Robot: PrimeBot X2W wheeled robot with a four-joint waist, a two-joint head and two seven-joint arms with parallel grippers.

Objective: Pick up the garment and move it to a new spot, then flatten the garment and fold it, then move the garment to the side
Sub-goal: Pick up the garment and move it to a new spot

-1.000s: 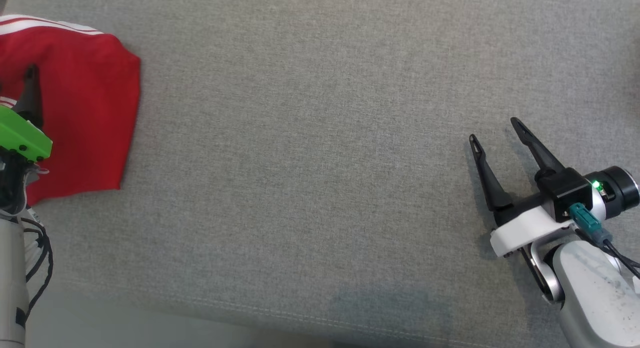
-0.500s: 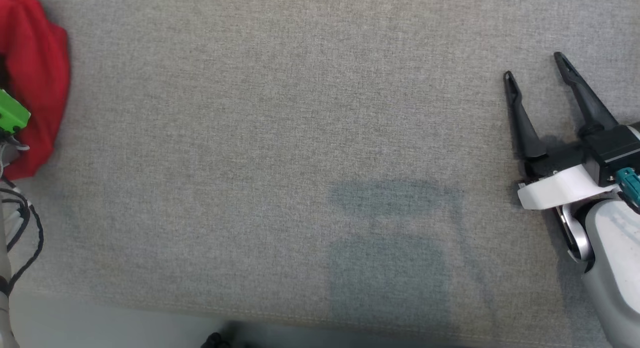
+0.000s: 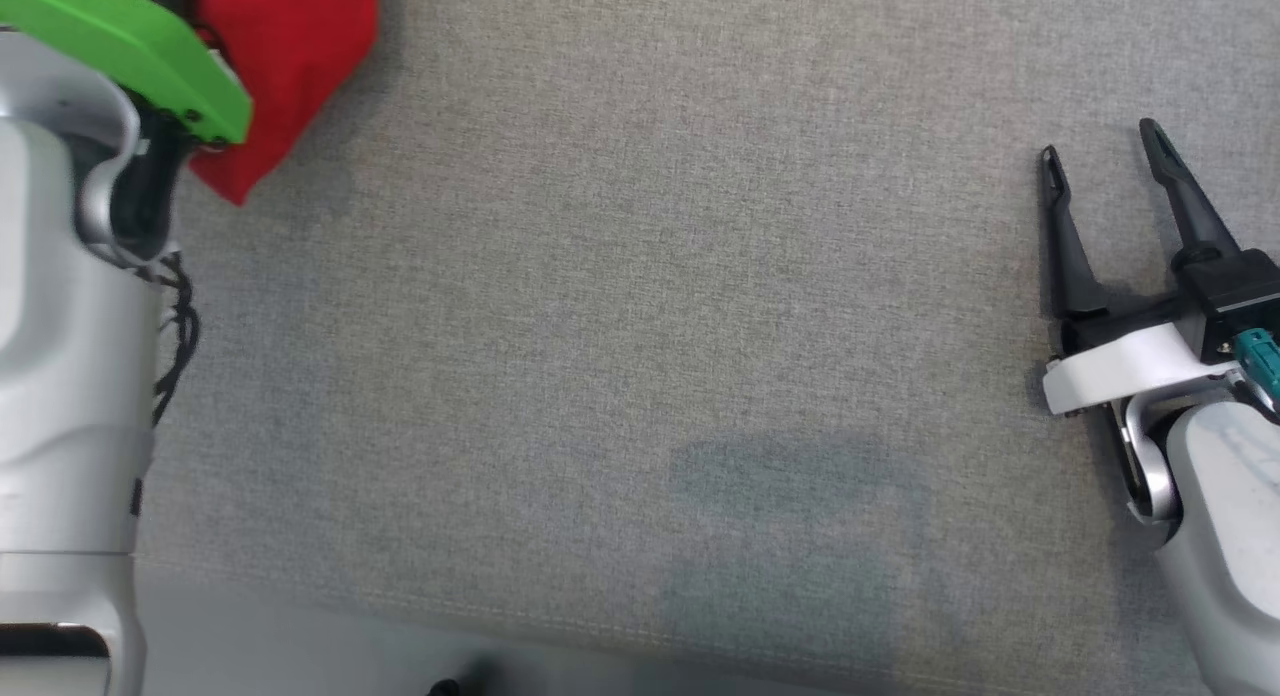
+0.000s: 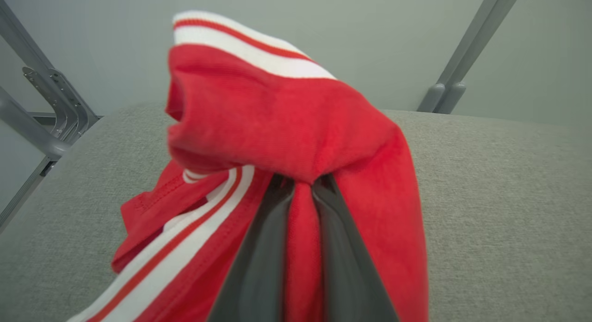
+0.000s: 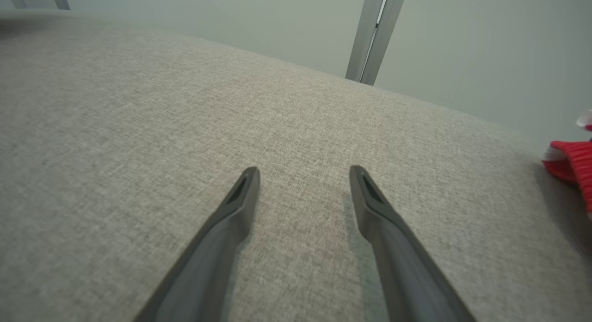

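- Step in hand: the first step, picking up the garment for its move to a new spot. Judged from the grip, the grasp is made and the carry is not yet completed.
- Left claw: narrowed onto a fold of the red cloth, which is pinched between the two dark fingers in the left wrist view. The rest of the cloth is bunched over and around the fingertips.
- Garment position: in the head view it is seen at the far left corner of the counter, partly covered by the left arm's green wrist housing. The white-striped hem appears to trail onto the counter; whether it is fully lifted cannot be told.
- Right claw: spread wide and holding nothing. It is placed over the right side of the counter, well apart from the garment.
- Next move, as judged: the left claw is to be raised until the trailing hem is clear, then carried toward the bare middle of the counter.
- The pinch should be kept firm, since a single thin fold is held.
- For flattening, both claws will be required.
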